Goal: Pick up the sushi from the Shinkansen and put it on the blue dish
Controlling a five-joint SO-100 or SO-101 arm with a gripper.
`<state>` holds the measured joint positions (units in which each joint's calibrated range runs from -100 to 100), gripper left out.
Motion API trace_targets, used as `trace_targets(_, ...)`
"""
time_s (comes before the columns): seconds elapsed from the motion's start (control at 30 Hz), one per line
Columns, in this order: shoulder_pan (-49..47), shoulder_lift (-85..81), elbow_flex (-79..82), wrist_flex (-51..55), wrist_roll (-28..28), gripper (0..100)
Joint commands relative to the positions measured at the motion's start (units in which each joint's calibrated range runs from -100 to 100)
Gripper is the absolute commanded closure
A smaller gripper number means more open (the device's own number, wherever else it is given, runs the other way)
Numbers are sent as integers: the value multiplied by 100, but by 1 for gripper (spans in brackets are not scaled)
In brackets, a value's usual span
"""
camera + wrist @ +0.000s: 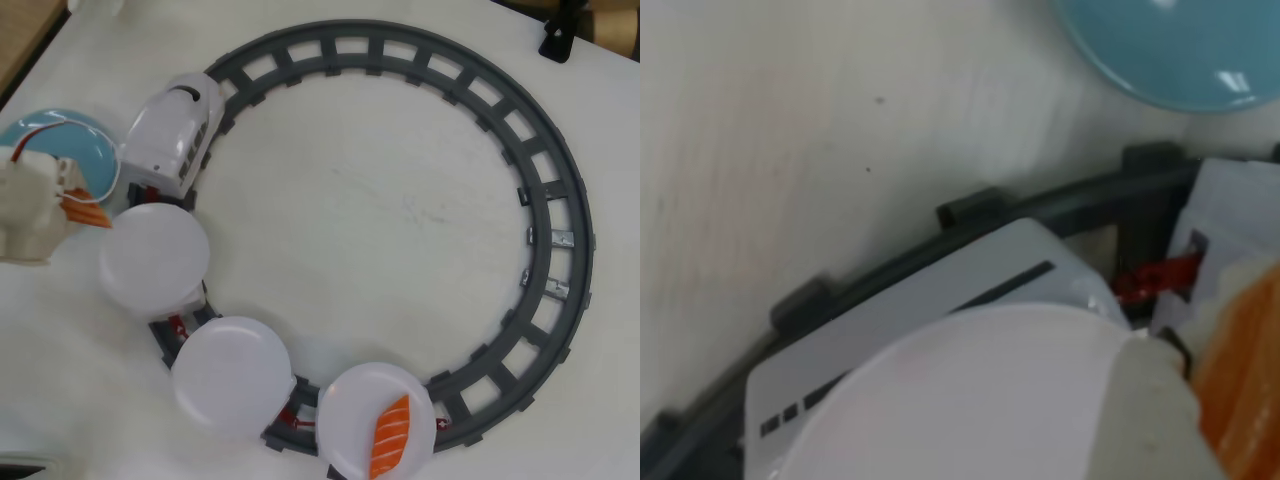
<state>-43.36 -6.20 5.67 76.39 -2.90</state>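
Observation:
In the overhead view my gripper [80,205] reaches in from the left edge and is shut on the sushi [88,211], an orange-topped piece with thin stripes. It hangs just below the blue dish [70,140] and left of the train's first white plate [155,258]. The white Shinkansen [176,128] stands on the grey track beside the dish. The wrist view shows the sushi [1243,385] at the lower right against a beige finger [1152,420], the first plate [990,400] to the left of it and the blue dish [1180,45] at the top right.
A grey ring of track [545,200] fills the white table. The second plate [232,375] is bare. A vivid orange salmon piece [391,436] lies on the third plate [352,400]. A black stand [560,35] sits at the top right.

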Motion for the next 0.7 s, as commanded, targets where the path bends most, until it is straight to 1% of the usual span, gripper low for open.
trace_targets(0.0,-136,-23,371,-560,138,89)
trace_targets(0.17,-708,-23,921,-1358,284,89)
trace_targets(0.4,-1615,43,921,-2029,290,89)
trace_targets(0.57,-1729,856,812,-2513,290,89)
trace_targets(0.67,-1632,1603,253,-2488,274,89)
